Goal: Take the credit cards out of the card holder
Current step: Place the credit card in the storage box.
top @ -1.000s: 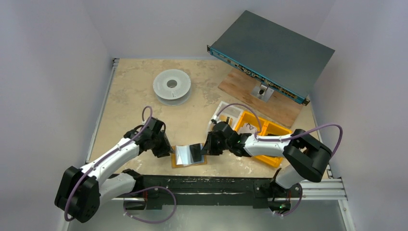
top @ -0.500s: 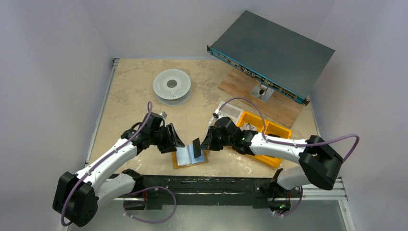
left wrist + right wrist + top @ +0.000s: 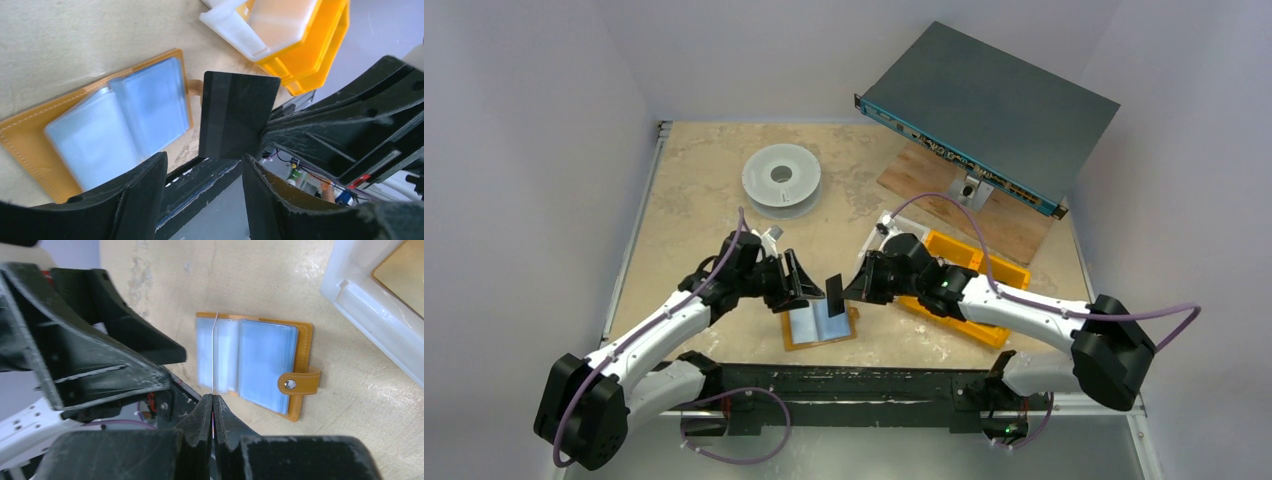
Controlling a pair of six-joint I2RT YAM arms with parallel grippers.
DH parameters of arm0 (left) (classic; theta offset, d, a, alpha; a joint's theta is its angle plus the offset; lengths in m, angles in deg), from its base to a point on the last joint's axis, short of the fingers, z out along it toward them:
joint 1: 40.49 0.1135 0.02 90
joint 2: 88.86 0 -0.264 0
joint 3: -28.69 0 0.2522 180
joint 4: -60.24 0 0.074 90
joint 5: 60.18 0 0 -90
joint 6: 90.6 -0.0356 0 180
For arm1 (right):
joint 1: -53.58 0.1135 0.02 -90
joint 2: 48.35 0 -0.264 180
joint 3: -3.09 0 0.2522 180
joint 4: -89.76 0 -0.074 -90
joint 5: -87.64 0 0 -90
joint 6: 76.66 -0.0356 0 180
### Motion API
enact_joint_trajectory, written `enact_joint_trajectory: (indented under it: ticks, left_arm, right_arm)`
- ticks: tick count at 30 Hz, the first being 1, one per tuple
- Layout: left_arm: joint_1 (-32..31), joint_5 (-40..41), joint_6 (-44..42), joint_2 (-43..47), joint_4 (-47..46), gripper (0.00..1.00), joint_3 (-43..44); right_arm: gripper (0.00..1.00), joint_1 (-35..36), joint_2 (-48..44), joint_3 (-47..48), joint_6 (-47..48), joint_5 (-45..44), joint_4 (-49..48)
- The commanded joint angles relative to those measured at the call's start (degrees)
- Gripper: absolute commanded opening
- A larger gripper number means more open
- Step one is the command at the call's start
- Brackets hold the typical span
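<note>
The mustard-orange card holder point(image 3: 819, 330) lies open on the table with its pale blue sleeves up. It also shows in the left wrist view point(image 3: 100, 125) and in the right wrist view point(image 3: 260, 365), strap tab and snap to the right. My right gripper point(image 3: 852, 290) is shut on a black card point(image 3: 835, 297) and holds it upright above the holder. The card is broadside in the left wrist view point(image 3: 235, 120) and edge-on in the right wrist view point(image 3: 214, 355). My left gripper point(image 3: 807, 283) is open and empty, just left of the card, its fingers point(image 3: 140, 195) either side of it from afar.
Bright orange bins point(image 3: 969, 285) with a white tray point(image 3: 902, 232) stand right of the holder. A white spool point(image 3: 781, 178) lies at the back left. A grey rack unit point(image 3: 989, 110) sits tilted on a wooden board point(image 3: 964, 205) at the back right. The black rail point(image 3: 844, 385) runs along the near edge.
My right gripper has lifted the black card up out of the holder. My left gripper has left the holder's left edge and risen toward the card.
</note>
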Motion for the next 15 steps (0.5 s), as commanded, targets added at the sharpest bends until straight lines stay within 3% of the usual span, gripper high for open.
enact_joint_trajectory:
  ticks: [1, 7, 11, 15]
  left_arm:
    - [-0.3, -6.2, 3.0, 0.5, -10.4, 0.56, -1.8]
    - [-0.1, -9.7, 6.5, 1.1, -20.5, 0.57, -3.3]
    - [-0.1, -11.8, 9.9, 1.0, -27.6, 0.57, -4.5]
    - [-0.1, -12.6, 10.9, 0.1, -28.9, 0.54, -3.9]
  right_arm:
    - [0.00, -3.8, -4.3, 0.0, -1.4, 6.2, -4.5]
    - [0.00, -9.4, -6.5, -2.7, -4.1, 17.8, -11.7]
    - [0.00, -10.7, -6.4, -4.0, -6.2, 21.6, -16.1]
    - [0.00, -11.0, -6.0, -4.9, -7.6, 23.9, -18.7]
